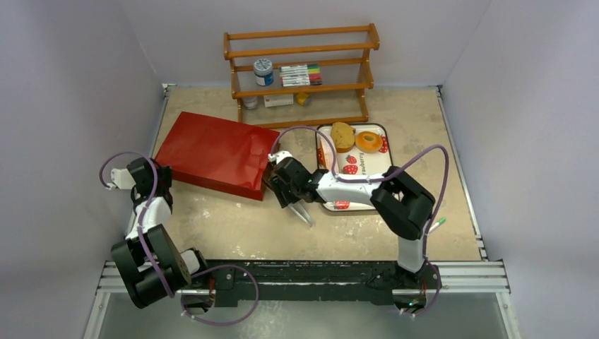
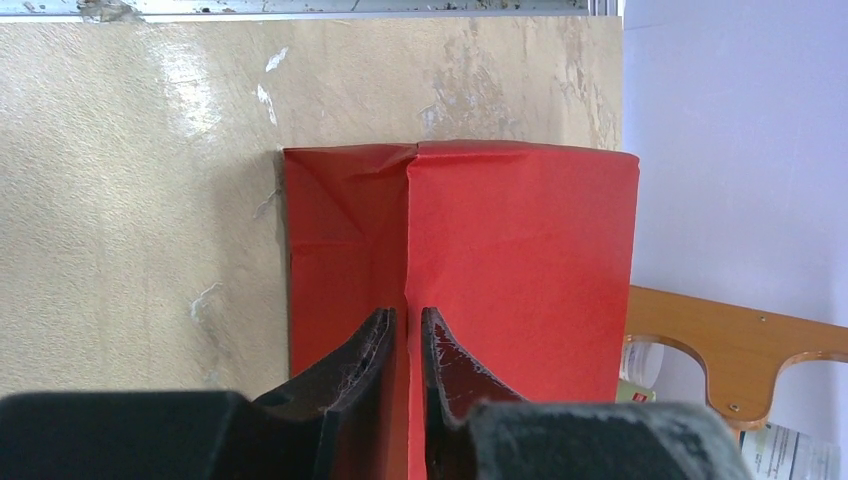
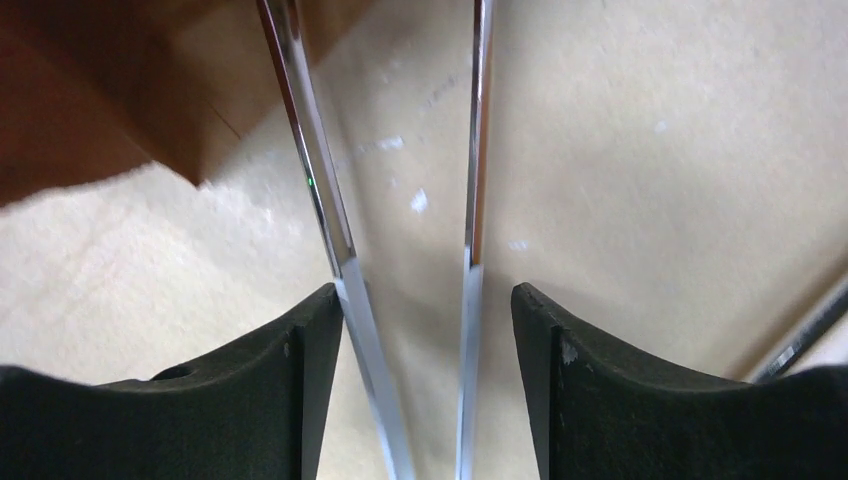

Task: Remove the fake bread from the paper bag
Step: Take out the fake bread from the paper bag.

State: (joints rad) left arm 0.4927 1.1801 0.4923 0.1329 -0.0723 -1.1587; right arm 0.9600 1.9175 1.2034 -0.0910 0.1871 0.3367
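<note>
Although the glossy red paper bag [image 1: 215, 152] lies flat on the beige table [image 1: 233, 226], left of centre in the top view, nothing inside its right-facing mouth shows. I cannot tell whether any fake bread is in it. Just right of the mouth, on the strawberry-printed white tray [image 1: 366, 173], lie a tan fake bread roll [image 1: 342, 135] and an orange ring doughnut [image 1: 369, 141].

At the bag's folded, closed end on the left, the left gripper [image 2: 408, 318] has its black fingers almost together, with a thin slit between them over the centre seam. Whether they pinch any paper I cannot tell.

Near the frame's middle, the right gripper [image 3: 422, 292] stands wide and carries a pair of shiny metal tongs [image 1: 304, 212] between its fingers. The tongs are sprung apart and point up-left toward the bag's mouth, with their joined end over bare table. Their tips look empty. One arm lies against a finger and the other shows a small gap, so the hold looks loose.

A wooden rack [image 1: 304, 90] of jars and markers stands at the top, well apart.

The likely trouble is as follows:
- **Tongs twisting:** Held slackly, they could twist or slip when squeezed.
- **Bag snagging:** A tip could catch the bag's lip and crumple it shut.
- **Bag sliding:** If the far end is not truly pinned, the whole bag may slide with the pull.
- **Bread dropping:** A smooth piece might squirt from the polished tips.
</note>
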